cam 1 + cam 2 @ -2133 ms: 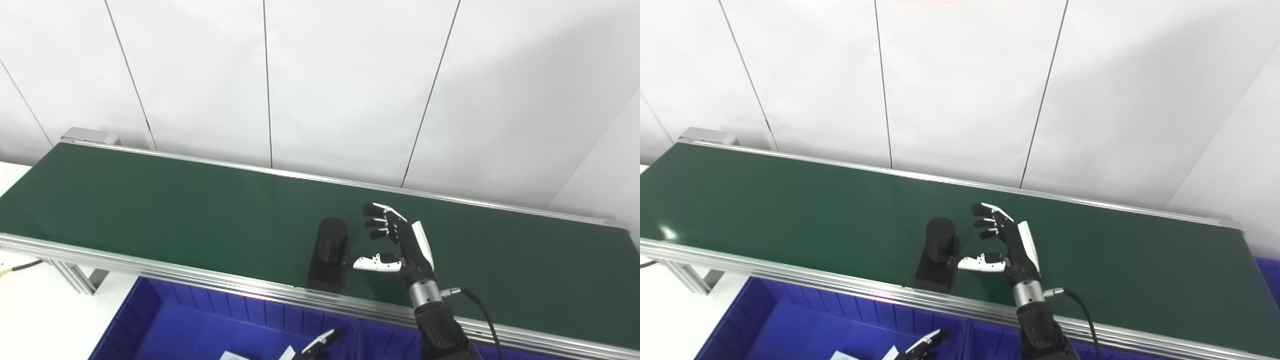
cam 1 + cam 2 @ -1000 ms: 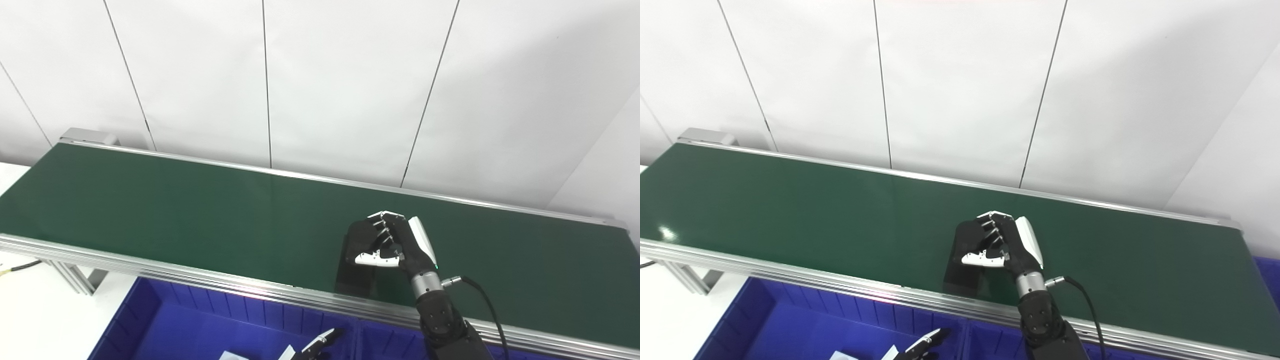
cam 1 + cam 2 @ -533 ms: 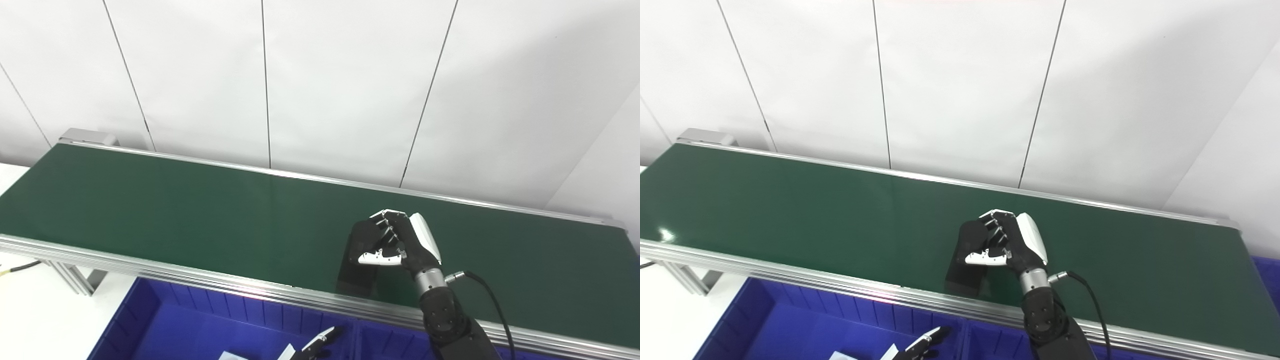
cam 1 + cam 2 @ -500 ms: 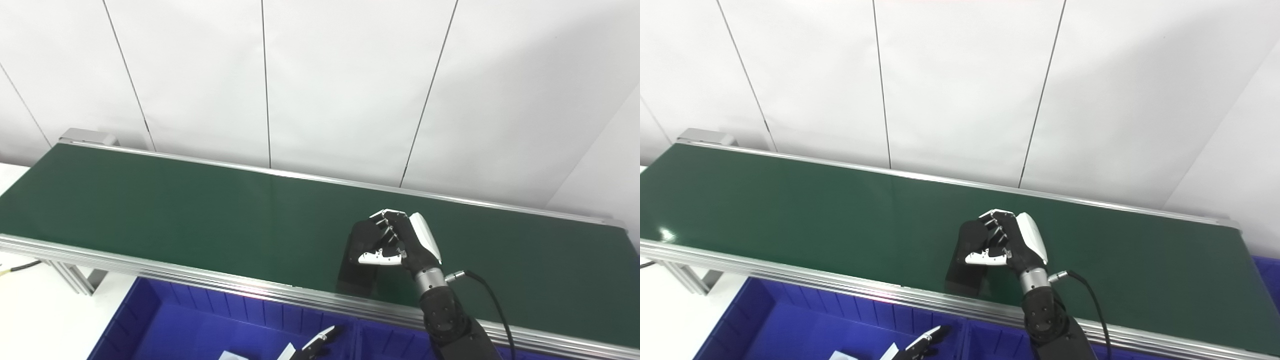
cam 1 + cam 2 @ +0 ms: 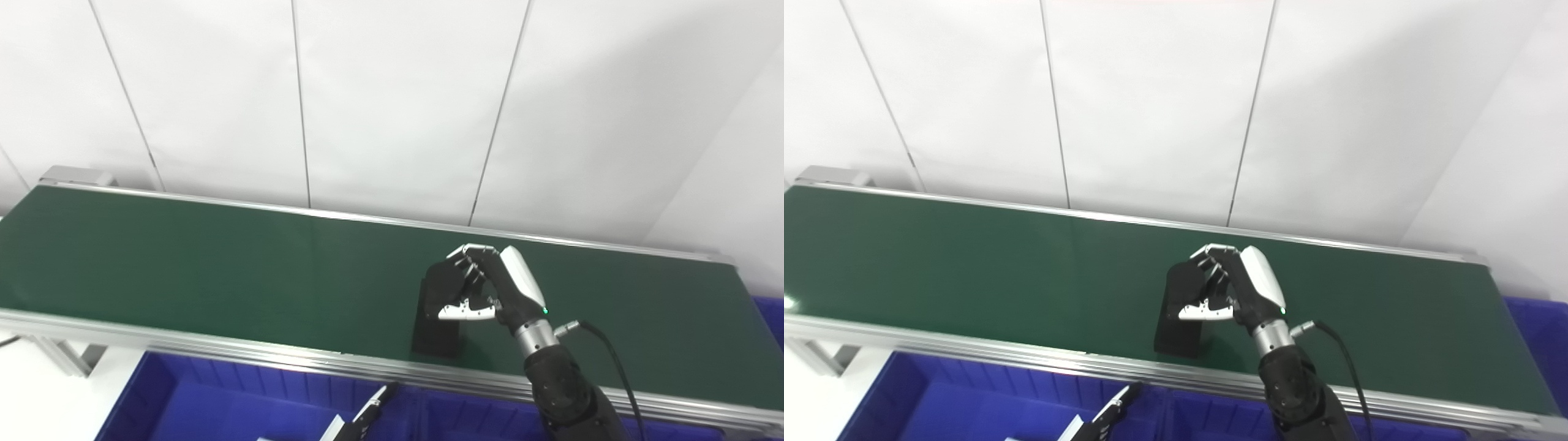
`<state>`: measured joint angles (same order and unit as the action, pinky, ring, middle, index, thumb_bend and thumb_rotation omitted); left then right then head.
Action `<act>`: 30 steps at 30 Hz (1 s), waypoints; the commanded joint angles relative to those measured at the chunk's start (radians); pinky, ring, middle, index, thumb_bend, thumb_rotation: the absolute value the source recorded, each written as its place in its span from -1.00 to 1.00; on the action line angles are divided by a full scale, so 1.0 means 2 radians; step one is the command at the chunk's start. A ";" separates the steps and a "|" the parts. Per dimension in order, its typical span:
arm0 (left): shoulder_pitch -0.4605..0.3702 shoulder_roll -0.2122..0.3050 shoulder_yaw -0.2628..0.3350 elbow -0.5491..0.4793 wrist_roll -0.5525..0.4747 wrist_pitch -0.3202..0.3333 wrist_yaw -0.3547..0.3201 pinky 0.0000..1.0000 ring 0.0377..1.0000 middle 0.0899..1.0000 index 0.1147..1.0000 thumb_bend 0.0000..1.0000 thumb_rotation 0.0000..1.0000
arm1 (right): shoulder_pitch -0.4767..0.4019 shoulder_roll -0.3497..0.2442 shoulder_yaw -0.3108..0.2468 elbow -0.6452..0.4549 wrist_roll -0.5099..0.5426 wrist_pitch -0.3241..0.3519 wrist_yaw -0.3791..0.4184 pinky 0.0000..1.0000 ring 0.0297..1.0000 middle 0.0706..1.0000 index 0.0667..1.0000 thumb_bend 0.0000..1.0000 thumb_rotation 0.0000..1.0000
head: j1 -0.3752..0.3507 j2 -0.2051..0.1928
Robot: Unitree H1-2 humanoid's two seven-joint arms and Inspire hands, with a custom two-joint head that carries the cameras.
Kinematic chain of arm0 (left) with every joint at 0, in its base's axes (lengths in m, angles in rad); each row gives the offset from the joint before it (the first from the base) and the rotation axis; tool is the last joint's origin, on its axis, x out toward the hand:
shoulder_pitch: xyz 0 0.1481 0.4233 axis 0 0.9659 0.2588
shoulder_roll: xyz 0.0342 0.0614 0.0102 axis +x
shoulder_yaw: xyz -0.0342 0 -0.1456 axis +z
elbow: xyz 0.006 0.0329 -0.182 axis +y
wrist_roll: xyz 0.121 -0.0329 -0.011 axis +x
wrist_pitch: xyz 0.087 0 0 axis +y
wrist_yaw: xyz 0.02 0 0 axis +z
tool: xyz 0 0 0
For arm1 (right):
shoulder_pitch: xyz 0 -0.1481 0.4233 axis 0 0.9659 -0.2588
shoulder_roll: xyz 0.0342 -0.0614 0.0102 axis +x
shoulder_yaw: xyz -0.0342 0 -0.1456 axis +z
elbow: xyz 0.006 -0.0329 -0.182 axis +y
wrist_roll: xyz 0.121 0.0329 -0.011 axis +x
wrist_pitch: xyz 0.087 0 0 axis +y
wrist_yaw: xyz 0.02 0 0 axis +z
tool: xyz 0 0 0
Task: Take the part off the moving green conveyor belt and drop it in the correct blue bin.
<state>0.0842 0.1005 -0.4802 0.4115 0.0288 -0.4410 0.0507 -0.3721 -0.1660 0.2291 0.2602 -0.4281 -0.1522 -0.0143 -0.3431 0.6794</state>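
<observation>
Right hand [image 5: 493, 291] at frame centre, fingers [image 5: 463, 258] wrapped round black part [image 5: 438, 294] above belt [image 5: 184, 263]. Could slip out: smooth, tall. Left hand [image 5: 358, 422] low by bin [image 5: 202, 404], grip unclear.

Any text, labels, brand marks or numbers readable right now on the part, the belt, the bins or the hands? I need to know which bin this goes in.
No readable text: none in either view.
black part, held by the right hand: no label or marking shows.
green conveyor belt: plain.
blue bin: no tag or number shows on the part in view.
left hand: mostly out of view; nothing legible.
</observation>
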 commanded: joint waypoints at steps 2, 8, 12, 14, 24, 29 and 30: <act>0.010 0.007 0.022 -0.049 -0.015 -0.014 -0.030 0.98 1.00 1.00 0.98 1.00 1.00 | 0.010 -0.009 -0.015 -0.047 0.002 0.003 -0.004 -0.55 -0.47 -0.25 -0.05 0.05 -1.00 | -0.040 0.011; 0.037 0.014 0.068 -0.112 -0.040 -0.014 -0.102 1.00 1.00 1.00 1.00 0.81 1.00 | 0.050 -0.018 -0.037 -0.121 -0.002 0.034 0.001 -0.55 -0.47 -0.27 -0.05 0.04 -1.00 | -0.102 0.037; 0.045 0.014 0.093 -0.141 -0.051 -0.014 -0.135 1.00 1.00 1.00 1.00 0.74 1.00 | 0.077 -0.030 -0.049 -0.178 -0.006 0.071 0.016 -0.53 -0.45 -0.26 -0.04 0.04 -1.00 | -0.122 0.057; 0.048 0.013 0.104 -0.154 -0.060 -0.014 -0.147 1.00 1.00 1.00 1.00 0.74 1.00 | 0.096 -0.040 -0.056 -0.210 -0.008 0.083 0.025 -0.54 -0.46 -0.26 -0.04 0.04 -1.00 | -0.127 0.062; 0.052 0.000 0.129 -0.181 -0.064 -0.014 -0.171 1.00 1.00 1.00 1.00 0.73 1.00 | 0.195 -0.060 -0.084 -0.311 -0.011 0.106 0.048 -0.54 -0.47 -0.26 -0.03 0.04 -1.00 | -0.134 0.079; 0.053 -0.003 0.129 -0.186 -0.067 -0.014 -0.175 0.99 1.00 1.00 1.00 0.70 1.00 | 0.249 -0.060 -0.105 -0.340 -0.018 0.108 0.043 -0.55 -0.49 -0.27 -0.05 0.05 -1.00 | -0.127 0.079; 0.053 -0.004 0.129 -0.186 -0.067 -0.014 -0.176 1.00 1.00 1.00 1.00 0.68 1.00 | 0.259 -0.061 -0.108 -0.343 -0.022 0.107 0.042 -0.57 -0.51 -0.28 -0.05 0.05 -1.00 | -0.126 0.078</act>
<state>0.1989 0.0939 -0.2272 0.0687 -0.0993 -0.4409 -0.2867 0.1436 -0.2766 0.0291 -0.3804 -0.4650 0.0705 0.0913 -0.5967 0.8360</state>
